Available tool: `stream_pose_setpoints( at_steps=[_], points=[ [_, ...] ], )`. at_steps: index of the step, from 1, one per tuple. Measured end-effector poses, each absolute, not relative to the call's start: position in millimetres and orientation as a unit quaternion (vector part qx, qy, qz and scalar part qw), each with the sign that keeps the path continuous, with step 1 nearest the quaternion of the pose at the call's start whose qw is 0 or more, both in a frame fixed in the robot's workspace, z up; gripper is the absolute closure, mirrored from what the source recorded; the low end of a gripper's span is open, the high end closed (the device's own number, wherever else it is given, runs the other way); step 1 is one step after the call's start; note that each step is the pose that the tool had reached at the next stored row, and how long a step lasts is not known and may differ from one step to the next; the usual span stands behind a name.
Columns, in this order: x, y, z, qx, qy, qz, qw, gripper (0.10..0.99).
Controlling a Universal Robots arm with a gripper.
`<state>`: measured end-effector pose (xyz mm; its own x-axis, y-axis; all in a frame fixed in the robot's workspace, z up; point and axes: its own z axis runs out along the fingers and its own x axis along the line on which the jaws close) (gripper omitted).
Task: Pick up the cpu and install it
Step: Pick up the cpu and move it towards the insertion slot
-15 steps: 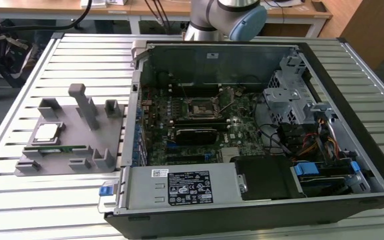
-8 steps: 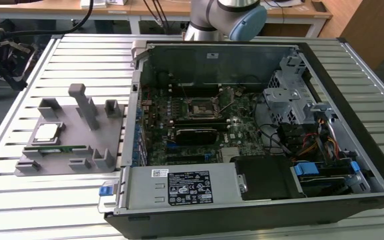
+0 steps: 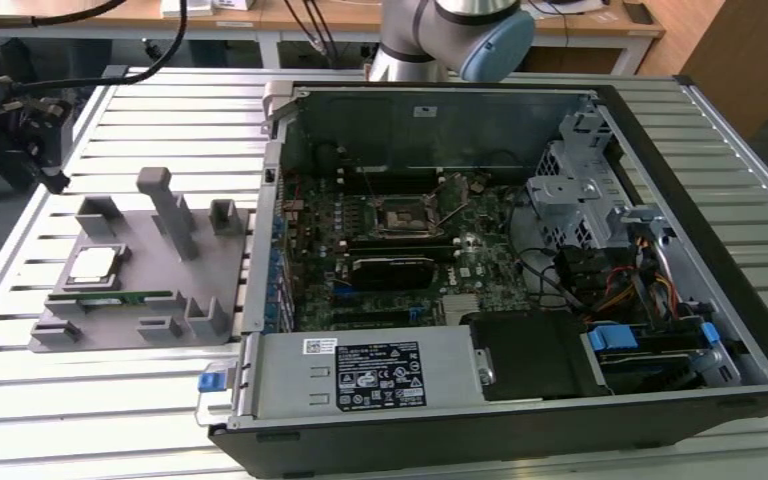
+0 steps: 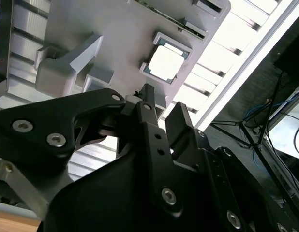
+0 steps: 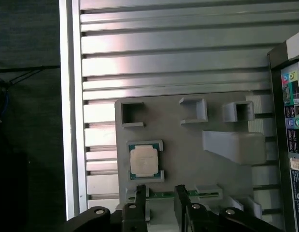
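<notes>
The cpu (image 3: pixel 95 264) is a small silvery square lying flat in a framed pocket of a grey fixture plate (image 3: pixel 219 270) on the exterior view's left. Both wrist views look down on it from well above: the cpu (image 5: pixel 143 161) sits in its pocket, and the cpu (image 4: pixel 166 63) glares bright. My gripper (image 5: pixel 160 189) hangs over the fixture, off to one side of the chip, open with nothing between its black fingers (image 5: pixel 140 195). The gripper's gap is widening. The motherboard socket (image 3: pixel 404 215) lies open inside the computer case (image 3: pixel 518 420).
A green memory stick (image 3: pixel 117 297) rests on the fixture beside the cpu. Tall grey posts (image 3: pixel 171 210) rise from the plate. The arm's base (image 3: pixel 451 30) stands behind the case. The slatted metal table (image 3: pixel 91 400) ends close to the fixture's outer side.
</notes>
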<state>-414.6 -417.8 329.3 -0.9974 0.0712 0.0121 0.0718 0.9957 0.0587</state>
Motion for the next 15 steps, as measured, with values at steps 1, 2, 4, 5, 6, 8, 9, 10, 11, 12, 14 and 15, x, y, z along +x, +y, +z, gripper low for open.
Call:
stream_pose_setpoints(
  at_steps=[1,2,4,5,6,8,9,10,11,12,14,15],
  points=[
    [-414.7,-418.1,327.6,-0.033,-0.999,-0.03,0.005,0.675],
    [-414.7,-418.2,325.7,-0.029,-0.999,-0.03,0.006,0.675],
    [-414.9,-418.2,322.2,-0.016,-0.999,-0.029,0.007,0.616],
    [-415.2,-418.3,320.3,-0.012,-0.999,-0.03,0.007,0.498],
    [-415.5,-418.3,319.1,-0.012,-0.999,-0.031,0.007,0.498],
    [-416.2,-418.2,317.1,-0.011,-0.999,-0.034,0.007,0.435],
    [-416.5,-418.2,315.9,-0.011,-0.999,-0.035,0.007,0.435],
    [-416.7,-418.3,314.2,-0.011,-0.999,-0.035,0.007,0.435],
    [-416.7,-418.3,312.4,-0.011,-0.999,-0.035,0.007,0.435],
    [-416.8,-418.3,310.6,-0.011,-0.999,-0.035,0.007,0.435],
    [-416.8,-418.2,307.8,-0.011,-0.999,-0.035,0.007,0.435],
    [-416.8,-418.3,306.5,-0.011,-0.999,-0.035,0.007,0.435]
  ],
)
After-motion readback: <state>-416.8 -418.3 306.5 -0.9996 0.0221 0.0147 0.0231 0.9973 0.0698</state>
